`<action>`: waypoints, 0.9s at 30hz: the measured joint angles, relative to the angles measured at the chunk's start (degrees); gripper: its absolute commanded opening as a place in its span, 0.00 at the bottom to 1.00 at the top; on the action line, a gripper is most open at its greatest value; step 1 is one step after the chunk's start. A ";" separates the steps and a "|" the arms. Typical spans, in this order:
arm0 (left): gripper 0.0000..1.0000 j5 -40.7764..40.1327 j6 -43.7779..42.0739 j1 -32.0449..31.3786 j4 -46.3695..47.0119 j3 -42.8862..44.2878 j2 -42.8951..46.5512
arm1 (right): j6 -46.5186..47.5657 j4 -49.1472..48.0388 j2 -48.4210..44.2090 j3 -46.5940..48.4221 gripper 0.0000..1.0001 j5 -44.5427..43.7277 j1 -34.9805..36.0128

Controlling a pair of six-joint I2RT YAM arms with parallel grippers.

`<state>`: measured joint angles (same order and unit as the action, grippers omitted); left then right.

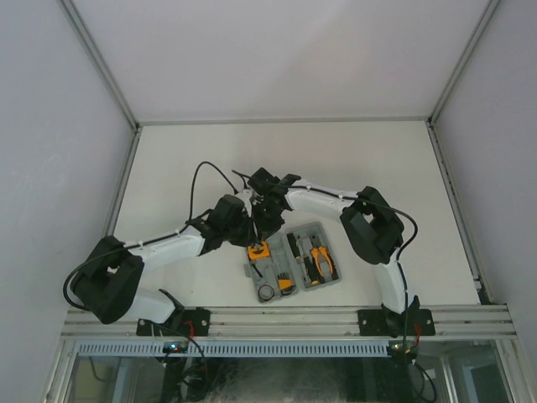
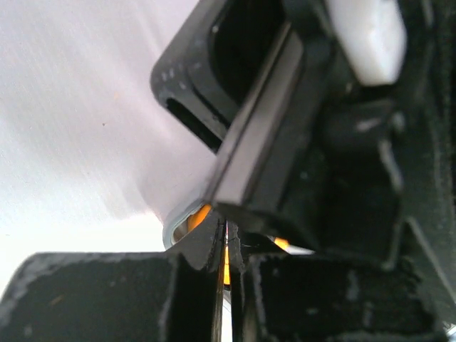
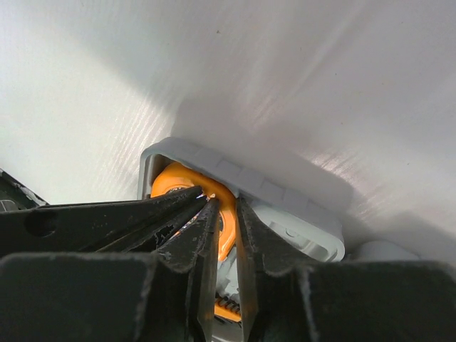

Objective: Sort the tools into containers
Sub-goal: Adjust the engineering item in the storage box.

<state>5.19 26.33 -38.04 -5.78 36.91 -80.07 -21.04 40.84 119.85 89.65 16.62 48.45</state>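
Note:
The grey tool case (image 1: 329,283) lies open at the table's near middle. Its left half holds the round orange tape measure (image 1: 258,252), the orange hex-key set (image 1: 283,274) and the black ring (image 1: 267,292). Its right half holds the pliers (image 1: 321,260) and the screwdrivers (image 1: 299,252). Both grippers meet over the tape measure. In the right wrist view my right gripper (image 3: 226,203) is closed to a narrow gap around the rim of the tape measure (image 3: 229,214), in the corner of the case (image 3: 285,196). My left gripper (image 2: 226,231) is shut, with its tips beside the right gripper's.
White walls with metal rails (image 1: 117,101) enclose the table on the left, back and right. The aluminium base rail (image 1: 277,319) runs along the near edge. The body of the right gripper (image 2: 306,142) fills most of the left wrist view.

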 measured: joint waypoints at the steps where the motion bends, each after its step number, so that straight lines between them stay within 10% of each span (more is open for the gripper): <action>1: 0.06 -0.02 0.00 -0.02 -0.09 0.04 -0.02 | -0.11 0.00 0.00 0.00 0.13 0.00 0.00; 27: 0.35 -5.97 2.23 -0.48 -10.05 -0.11 17.31 | -5.68 -16.15 -16.85 -17.73 0.35 -4.90 -3.04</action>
<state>-0.78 28.56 -38.52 -15.84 36.80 -62.76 -26.72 24.69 103.00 71.92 11.73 45.41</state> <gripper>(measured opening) 0.333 0.332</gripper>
